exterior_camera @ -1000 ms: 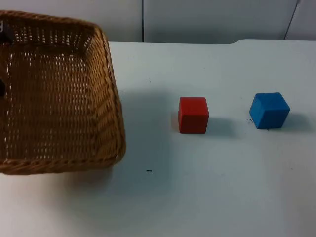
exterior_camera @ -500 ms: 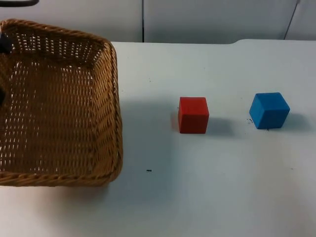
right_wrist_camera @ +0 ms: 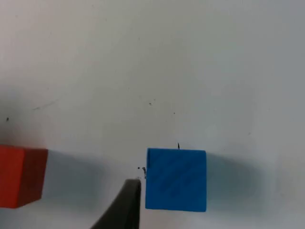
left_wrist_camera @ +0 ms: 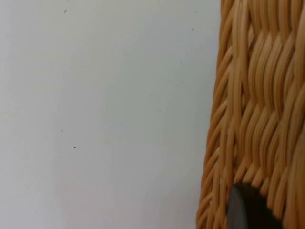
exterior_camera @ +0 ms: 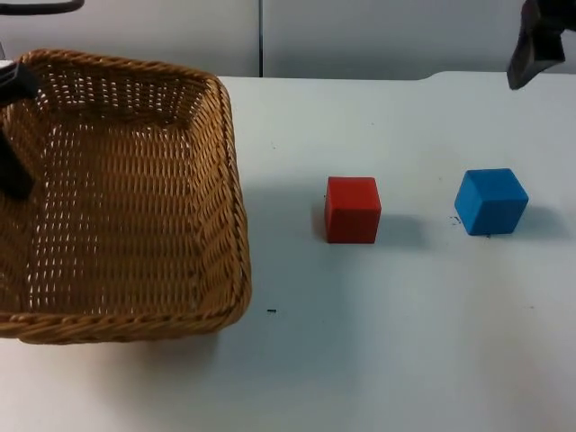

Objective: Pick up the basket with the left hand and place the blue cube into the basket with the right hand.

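A white worktop (exterior_camera: pixel 378 360) runs back to a grey partition wall (exterior_camera: pixel 378 36). From the top camera I see the blue cube (exterior_camera: pixel 490 201) sitting at about three o'clock on the worktop, with my right gripper (exterior_camera: pixel 537 45) hanging above and behind it, toward one o'clock; the cube lies below and just in front of that gripper, so this arm is plainly the nearer one. Its fingers are apart. The cube is as wide as it is long, so I judge any approach angle will serve. A red cube (exterior_camera: pixel 352 209) sits beside it toward nine o'clock, well apart, and should not obstruct. My left gripper (exterior_camera: pixel 13 135) is clamped on the far-left rim of the basket (exterior_camera: pixel 135 189), which hangs tilted at nine o'clock, with the red cube between it and the blue one.
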Robot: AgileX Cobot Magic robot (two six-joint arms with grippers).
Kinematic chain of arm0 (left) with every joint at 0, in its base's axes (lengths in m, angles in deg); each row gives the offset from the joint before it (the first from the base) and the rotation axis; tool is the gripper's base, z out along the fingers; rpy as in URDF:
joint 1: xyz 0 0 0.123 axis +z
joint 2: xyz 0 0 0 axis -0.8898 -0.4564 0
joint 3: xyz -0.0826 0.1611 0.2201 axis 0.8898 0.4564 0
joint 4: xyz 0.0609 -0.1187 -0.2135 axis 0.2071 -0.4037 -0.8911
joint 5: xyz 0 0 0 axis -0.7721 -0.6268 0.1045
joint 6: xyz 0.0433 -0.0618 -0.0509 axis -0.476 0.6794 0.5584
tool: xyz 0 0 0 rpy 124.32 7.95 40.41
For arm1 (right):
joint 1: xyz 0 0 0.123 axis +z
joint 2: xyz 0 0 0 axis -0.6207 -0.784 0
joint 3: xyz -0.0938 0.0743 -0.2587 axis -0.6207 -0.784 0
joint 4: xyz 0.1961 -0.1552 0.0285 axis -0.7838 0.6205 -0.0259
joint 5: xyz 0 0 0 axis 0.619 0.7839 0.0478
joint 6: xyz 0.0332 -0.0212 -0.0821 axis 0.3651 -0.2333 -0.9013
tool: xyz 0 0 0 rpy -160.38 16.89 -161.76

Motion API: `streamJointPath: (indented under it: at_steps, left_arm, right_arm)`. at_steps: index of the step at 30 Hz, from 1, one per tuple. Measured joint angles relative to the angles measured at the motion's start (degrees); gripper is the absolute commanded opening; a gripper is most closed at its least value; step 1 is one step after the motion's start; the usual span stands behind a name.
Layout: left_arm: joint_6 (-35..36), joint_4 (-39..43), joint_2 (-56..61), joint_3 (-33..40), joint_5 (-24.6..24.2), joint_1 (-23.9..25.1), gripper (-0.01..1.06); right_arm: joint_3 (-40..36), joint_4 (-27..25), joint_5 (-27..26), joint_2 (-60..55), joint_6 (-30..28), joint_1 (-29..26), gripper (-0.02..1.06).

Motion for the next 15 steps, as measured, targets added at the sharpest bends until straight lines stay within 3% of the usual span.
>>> streamJointPath:
  at_steps: [15]
  left_arm:
    - [-0.1,-0.8,-0.5,-3.6,-2.6,0.0,0.0]
  right_arm:
    - [0.1,-0.7,-2.5,-11.2,2.4,2.4,1.0]
